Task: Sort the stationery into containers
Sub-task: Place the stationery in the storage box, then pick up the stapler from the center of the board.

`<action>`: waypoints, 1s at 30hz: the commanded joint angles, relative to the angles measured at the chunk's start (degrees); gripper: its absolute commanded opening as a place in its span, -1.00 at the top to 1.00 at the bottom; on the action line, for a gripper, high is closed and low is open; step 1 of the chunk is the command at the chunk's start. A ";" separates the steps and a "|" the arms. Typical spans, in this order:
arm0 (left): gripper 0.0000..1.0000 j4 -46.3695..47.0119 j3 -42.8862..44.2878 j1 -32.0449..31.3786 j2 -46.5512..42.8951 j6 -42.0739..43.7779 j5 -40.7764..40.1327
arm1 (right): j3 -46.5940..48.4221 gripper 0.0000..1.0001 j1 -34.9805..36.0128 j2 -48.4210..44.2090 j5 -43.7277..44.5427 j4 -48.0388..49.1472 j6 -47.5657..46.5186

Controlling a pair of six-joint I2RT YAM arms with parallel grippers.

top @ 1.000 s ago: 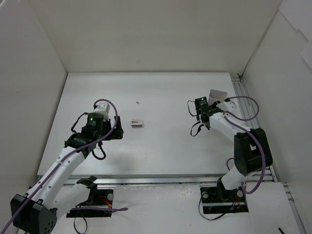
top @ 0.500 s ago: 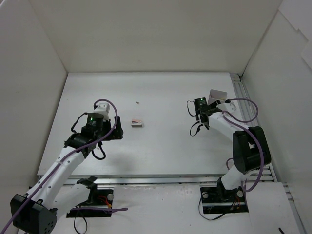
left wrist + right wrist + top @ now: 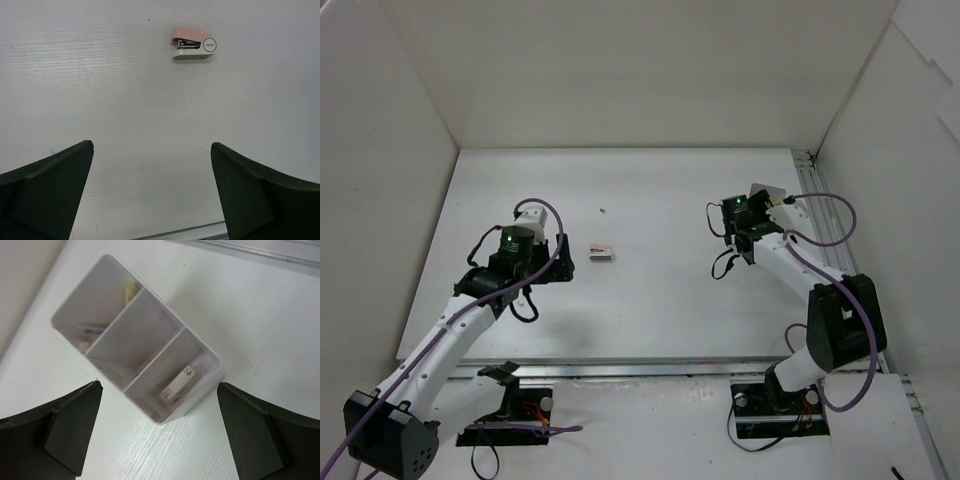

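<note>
The white container (image 3: 210, 357) has three compartments and stands at the right of the table (image 3: 768, 192). A white eraser with a red label (image 3: 180, 385) lies in its nearest compartment. A yellow-green item (image 3: 131, 289) and pinkish pens (image 3: 86, 335) sit in the farthest one. My right gripper (image 3: 159, 385) hovers open just above it (image 3: 752, 214), holding nothing. A small pink-and-white stapler (image 3: 192, 45) lies on the table (image 3: 603, 251). My left gripper (image 3: 152, 144) hangs open and empty above bare table, well short of the stapler (image 3: 527, 266).
White walls enclose the table on three sides. A metal rail (image 3: 250, 251) runs along the right edge just past the container, and a metal strip (image 3: 650, 367) lines the near edge. A tiny speck (image 3: 603, 210) lies behind the stapler.
The right gripper has spread open over the container, and its elbow has swung a little right. The left wrist has crept slightly toward the back. The stapler has not moved.
</note>
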 commanded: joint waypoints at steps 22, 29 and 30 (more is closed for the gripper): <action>-0.99 6.13 18.34 1.51 26.56 -3.65 6.26 | 2.00 -0.96 8.40 -4.83 -72.04 18.85 -77.78; -0.99 4.03 16.51 2.65 24.37 -5.93 3.89 | 17.11 -0.96 16.48 12.22 -79.45 11.80 -84.04; -0.99 3.76 16.06 3.26 23.24 -6.03 3.71 | 18.44 -0.96 17.36 13.98 -79.19 11.72 -84.22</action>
